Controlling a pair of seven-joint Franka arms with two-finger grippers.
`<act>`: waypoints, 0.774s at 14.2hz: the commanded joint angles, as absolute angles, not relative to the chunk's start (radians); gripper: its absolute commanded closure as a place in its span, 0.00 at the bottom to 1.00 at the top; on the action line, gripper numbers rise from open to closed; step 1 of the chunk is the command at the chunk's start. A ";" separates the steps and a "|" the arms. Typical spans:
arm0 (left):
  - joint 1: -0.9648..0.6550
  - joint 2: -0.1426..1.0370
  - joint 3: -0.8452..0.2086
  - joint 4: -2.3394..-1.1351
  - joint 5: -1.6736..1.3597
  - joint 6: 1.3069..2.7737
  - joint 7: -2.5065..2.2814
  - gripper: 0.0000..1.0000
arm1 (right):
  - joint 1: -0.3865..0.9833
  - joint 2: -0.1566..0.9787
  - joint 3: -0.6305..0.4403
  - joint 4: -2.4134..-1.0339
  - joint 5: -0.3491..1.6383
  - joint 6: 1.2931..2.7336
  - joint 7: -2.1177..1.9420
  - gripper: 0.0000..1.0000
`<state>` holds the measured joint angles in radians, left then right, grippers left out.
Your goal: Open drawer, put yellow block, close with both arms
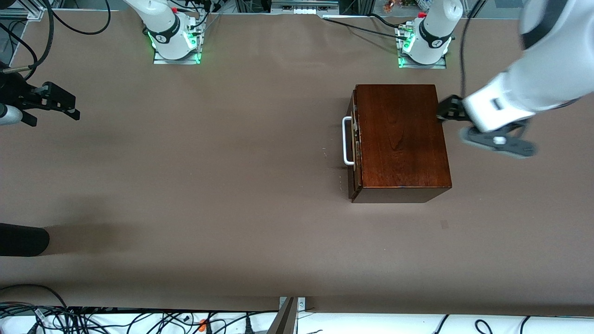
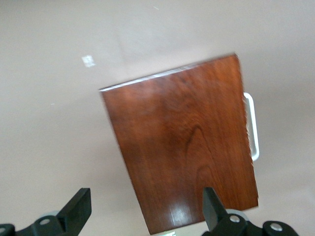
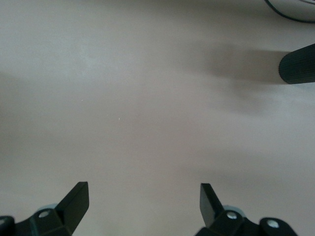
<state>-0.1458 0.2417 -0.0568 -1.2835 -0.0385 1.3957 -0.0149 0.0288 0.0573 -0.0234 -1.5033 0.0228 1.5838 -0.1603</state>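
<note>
The glossy dark-brown wooden box (image 1: 399, 139) stands toward the left arm's end of the table. Its drawer front (image 1: 353, 153) with the white bar handle (image 1: 346, 141) sits flush with the box and faces the right arm's end. The box (image 2: 182, 142) and the handle (image 2: 251, 125) also show in the left wrist view. My left gripper (image 1: 444, 111) is open and empty, up over the box's end away from the handle (image 2: 146, 199). My right gripper (image 1: 55, 104) is open and empty over bare table at the right arm's end (image 3: 142, 191). The yellow block is out of view.
A black rounded object (image 1: 23, 240) lies at the table's edge at the right arm's end, nearer to the front camera, and also shows in the right wrist view (image 3: 298, 64). Cables run along the table's edges. A small pale mark (image 1: 444, 225) is on the mat near the box.
</note>
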 commanded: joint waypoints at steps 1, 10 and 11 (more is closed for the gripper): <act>-0.089 0.062 -0.067 -1.533 0.003 1.593 -0.078 0.00 | 0.025 0.057 -0.020 -1.496 0.009 1.583 -0.170 0.00; -0.009 -0.029 -0.075 -1.695 0.015 1.654 -0.164 0.00 | 0.025 0.057 -0.020 -1.496 0.009 1.583 -0.170 0.00; 0.003 -0.022 -0.078 -1.692 0.015 1.649 -0.160 0.00 | 0.025 0.057 -0.020 -1.496 0.008 1.583 -0.170 0.00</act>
